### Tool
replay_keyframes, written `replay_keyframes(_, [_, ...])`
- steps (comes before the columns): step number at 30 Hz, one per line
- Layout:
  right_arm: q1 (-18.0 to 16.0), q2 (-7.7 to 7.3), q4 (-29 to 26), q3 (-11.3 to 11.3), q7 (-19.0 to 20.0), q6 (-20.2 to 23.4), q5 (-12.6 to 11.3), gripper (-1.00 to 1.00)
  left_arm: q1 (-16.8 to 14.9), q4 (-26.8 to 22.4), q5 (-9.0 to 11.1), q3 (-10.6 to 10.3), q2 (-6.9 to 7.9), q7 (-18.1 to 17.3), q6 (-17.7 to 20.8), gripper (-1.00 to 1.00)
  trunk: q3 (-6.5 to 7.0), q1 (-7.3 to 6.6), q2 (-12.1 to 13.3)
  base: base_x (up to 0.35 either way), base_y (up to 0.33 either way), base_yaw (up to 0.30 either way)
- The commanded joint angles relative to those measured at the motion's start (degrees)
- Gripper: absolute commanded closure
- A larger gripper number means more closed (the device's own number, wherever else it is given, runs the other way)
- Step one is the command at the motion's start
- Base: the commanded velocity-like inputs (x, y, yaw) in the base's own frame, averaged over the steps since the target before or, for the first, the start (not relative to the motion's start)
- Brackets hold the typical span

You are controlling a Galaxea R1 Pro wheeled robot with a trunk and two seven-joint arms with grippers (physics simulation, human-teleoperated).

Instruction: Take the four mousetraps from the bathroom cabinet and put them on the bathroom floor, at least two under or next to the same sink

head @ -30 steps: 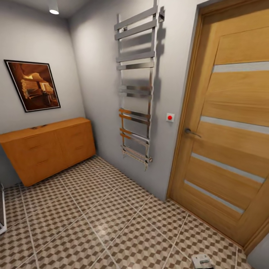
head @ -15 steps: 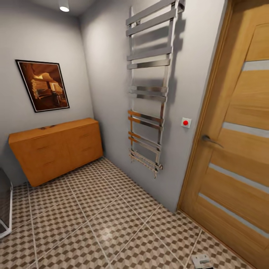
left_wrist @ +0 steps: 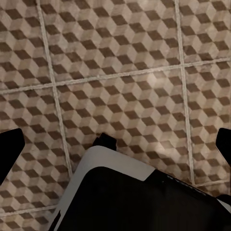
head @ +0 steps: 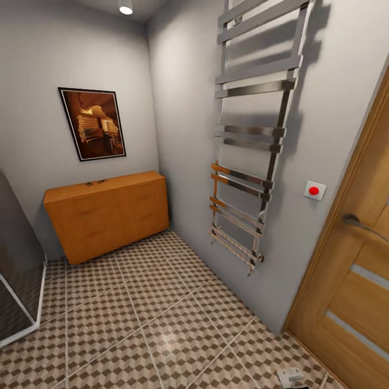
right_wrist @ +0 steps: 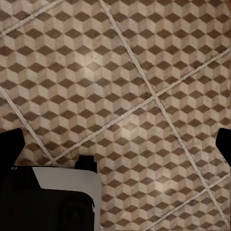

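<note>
Head view: we see the cabinet (head: 108, 213) in the corner, drawers shut, on the bathroom floor (head: 162, 324).
Cabinet surroundings: picture (head: 92, 123) above, towel rail (head: 251, 140) beside.
Tools: both over floor tiles; we cannot tell their state.

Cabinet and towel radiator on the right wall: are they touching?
Apart. In the head view the cabinet stands in the far corner, and a stretch of bare grey wall and bathroom floor separates its right end from the towel radiator.

Head forward; wrists floorward, well above floor (left_wrist: 115, 57)
</note>
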Motion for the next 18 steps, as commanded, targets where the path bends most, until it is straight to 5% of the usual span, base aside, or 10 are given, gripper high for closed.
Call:
replay_keyframes(1, [-0.08, -0.03, 0.10, -0.48, -0.07, 0.07, 0.60, -1.00, -0.11, 0.14, 0.42, -0.48, -0.02, -0.01, -0.02, -1.00, -0.13, 0.07, -0.12, 0.342, 0.000, 0.286])
replay_keyframes(18, [-0.08, -0.03, 0.10, -0.48, -0.07, 0.07, 0.60, -1.00, -0.11, 0.14, 0.42, -0.48, -0.02, -0.01, -0.02, -1.00, -0.13, 0.07, -0.12, 0.342, 0.000, 0.286])
